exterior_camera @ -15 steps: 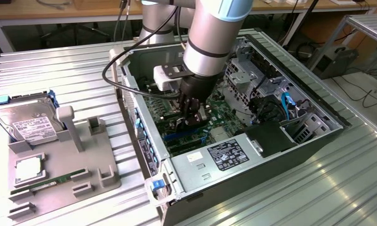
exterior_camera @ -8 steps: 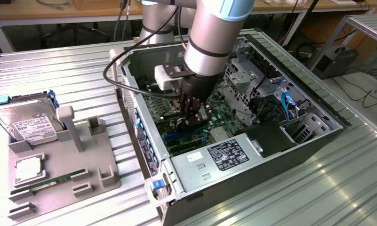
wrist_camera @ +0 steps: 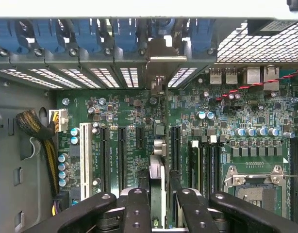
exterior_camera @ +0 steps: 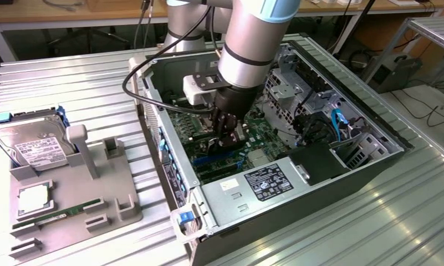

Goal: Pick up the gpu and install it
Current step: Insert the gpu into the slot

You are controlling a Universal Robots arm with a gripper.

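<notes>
Left, on the table point(exterior_camera: 74, 88): a grey fixture point(exterior_camera: 111, 205) seats one hard drive point(exterior_camera: 33, 145), one processor chip point(exterior_camera: 31, 198) and one memory stick point(exterior_camera: 59, 213) in separate pockets, presumably so each waits at a known spot. Centre: inside the one open computer case point(exterior_camera: 310, 205), the single gripper point(wrist_camera: 157, 206) is clenched on the gpu point(wrist_camera: 157, 165). The card is held on edge over the motherboard point(wrist_camera: 124, 111), evidently so its lower edge lines up with a slot, with its silver bracket point(wrist_camera: 161, 56) towards the rear openings.

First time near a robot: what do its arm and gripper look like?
The arm is a silver-grey tube with a black ring and pale blue cap. A black cable loops beside a white block. The gripper is black, its fingers dotted with round holes.
</notes>
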